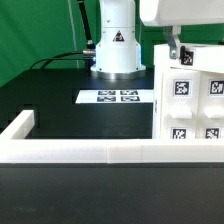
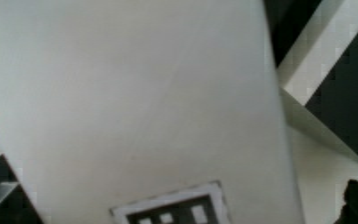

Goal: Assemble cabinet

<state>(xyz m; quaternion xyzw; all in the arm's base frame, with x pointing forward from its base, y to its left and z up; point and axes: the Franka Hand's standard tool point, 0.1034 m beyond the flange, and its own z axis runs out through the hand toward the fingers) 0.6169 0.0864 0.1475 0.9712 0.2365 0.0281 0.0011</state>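
Observation:
The white cabinet body stands at the exterior view's right, with several black-and-white tags on its front. My gripper hangs from the white hand at the top right and reaches down to the cabinet's upper left edge. Only one thin finger shows there, but the jaws are open. In the wrist view a large white cabinet panel fills the picture at very close range, with a tag at its edge. One of my fingertips shows at the lower right edge of that view.
The long low white L-shaped rail runs across the front and turns back at the exterior view's left. The marker board lies flat in front of the arm's base. The table top is black.

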